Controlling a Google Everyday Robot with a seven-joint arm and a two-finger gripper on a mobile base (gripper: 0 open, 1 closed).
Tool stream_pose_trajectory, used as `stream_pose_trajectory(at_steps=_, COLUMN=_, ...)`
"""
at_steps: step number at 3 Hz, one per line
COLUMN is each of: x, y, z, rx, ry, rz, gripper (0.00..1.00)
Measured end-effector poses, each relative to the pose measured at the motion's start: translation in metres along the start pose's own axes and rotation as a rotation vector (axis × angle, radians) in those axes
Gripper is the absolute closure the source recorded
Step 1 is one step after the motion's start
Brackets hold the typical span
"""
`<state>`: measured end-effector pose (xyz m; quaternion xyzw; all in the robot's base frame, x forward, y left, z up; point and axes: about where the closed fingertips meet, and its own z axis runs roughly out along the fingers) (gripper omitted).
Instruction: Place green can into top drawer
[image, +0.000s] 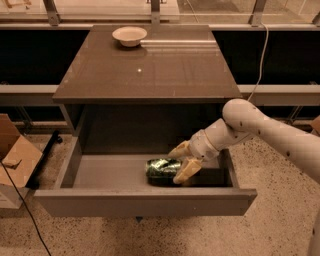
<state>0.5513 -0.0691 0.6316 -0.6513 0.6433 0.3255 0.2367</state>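
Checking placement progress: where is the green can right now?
In the camera view, the green can lies on its side inside the open top drawer, right of centre, with the end effector at its right end.

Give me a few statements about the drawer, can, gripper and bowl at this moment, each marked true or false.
1. The top drawer is pulled open. True.
2. The green can stands upright on the cabinet top. False: it lies on its side inside the top drawer, towards the right.
3. The gripper is down inside the top drawer at the green can's right end. True.
4. The bowl sits in the top drawer beside the green can. False: it rests on the cabinet top, near the far left corner.
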Motion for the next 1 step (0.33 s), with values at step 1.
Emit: stream_pose_trajectory(at_steps=1, x=-0.0001, y=0.0002, z=0.001, rx=-0.002, ry=0.0, rz=0.0, gripper=0.0)
